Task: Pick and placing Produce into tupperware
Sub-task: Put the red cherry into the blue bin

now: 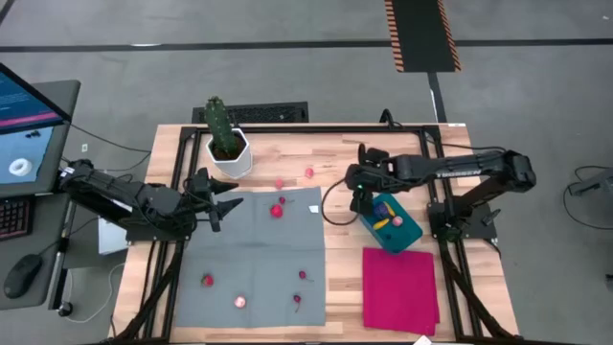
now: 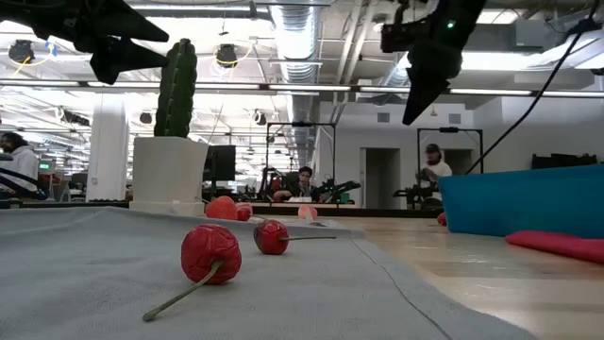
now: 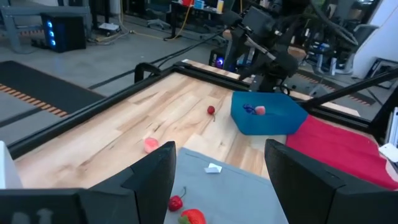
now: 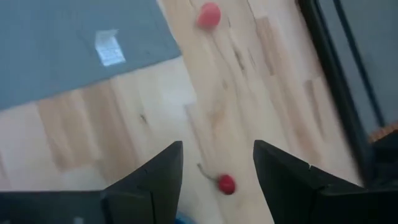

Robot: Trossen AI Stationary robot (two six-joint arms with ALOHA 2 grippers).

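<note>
Hovering by the teal tub's (image 1: 392, 222) far left corner, right gripper (image 1: 359, 196) fingers spread, empty; left gripper (image 1: 222, 199) parked wide open above grey cloth (image 1: 251, 264).

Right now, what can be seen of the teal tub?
The teal tub is a small rectangular plastic container with rounded corners, lidless, sitting upright on the bare wood, skewed to the table's edges. Its near corner meets the magenta cloth. Inside lie a few small pieces, yellow, pink and purple. The right gripper hangs open beside it.
</note>
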